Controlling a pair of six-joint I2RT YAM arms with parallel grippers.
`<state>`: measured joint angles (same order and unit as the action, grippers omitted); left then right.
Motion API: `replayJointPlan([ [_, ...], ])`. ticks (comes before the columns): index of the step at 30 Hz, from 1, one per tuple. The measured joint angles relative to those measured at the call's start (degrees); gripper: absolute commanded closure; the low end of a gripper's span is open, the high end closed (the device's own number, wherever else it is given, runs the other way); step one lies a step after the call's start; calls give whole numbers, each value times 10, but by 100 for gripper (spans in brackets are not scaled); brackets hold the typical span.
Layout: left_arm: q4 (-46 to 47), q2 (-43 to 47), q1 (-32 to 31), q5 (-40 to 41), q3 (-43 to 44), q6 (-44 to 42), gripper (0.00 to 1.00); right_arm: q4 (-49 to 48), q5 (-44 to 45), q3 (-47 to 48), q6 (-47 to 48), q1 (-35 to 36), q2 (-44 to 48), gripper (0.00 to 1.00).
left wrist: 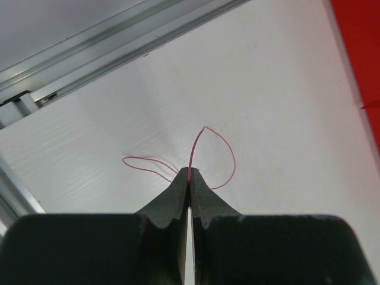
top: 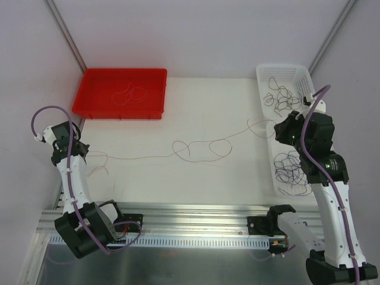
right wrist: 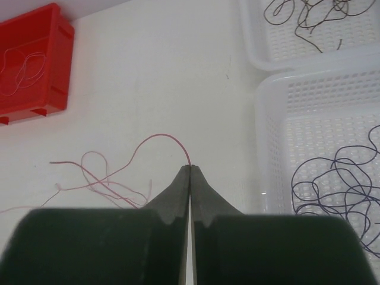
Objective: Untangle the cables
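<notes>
Plainly, the cable is pinched near both ends. The left gripper (left wrist: 189,173) is clamped near one tip of the red cable (right wrist: 161,135), and the right gripper (right wrist: 190,169) is clamped near the other. The left pinch sits just off the near-left corner of the tray (top: 119,110), and the right pinch is well to the tray's right. Between them the red cable runs slack across the table (top: 208,107), nearer than the tray, with a few loose loops midway.

This cable looks free of the others, so the step is likely to carry it over to the tray. A hair-thin wire slips easily, so both pinches need to be firm. The arms should move together, lift before travelling, and leave some slack. Pulling the cable taut risks tearing it from one pinch.

The left arm (top: 74,184) leans away from its base toward the tray's near-left corner, with its wrist bent low. The right arm (top: 332,184) rises steeply and reaches forward, and its wrist tips down beside the baskets (top: 284,67), far right of the tray. Those baskets hold the black cables (top: 282,98) and the purple cables (top: 291,169). A pale cable (top: 133,94) lies in the tray.
</notes>
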<state>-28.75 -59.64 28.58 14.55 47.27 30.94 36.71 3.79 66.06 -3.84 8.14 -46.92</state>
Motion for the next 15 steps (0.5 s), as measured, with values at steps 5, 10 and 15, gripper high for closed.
replayJointPlan([
  [5, 27, 8, 0, -73, 0, -3, 100, -2, -77, 1, 1, -1, -10, 99],
  [10, 44, 44, -16, -189, 8, -14, 100, -18, -176, -8, 4, 16, -58, 96],
  [15, 46, 75, -73, -313, 64, -31, 100, -28, -186, -66, 3, 66, -117, 73],
])
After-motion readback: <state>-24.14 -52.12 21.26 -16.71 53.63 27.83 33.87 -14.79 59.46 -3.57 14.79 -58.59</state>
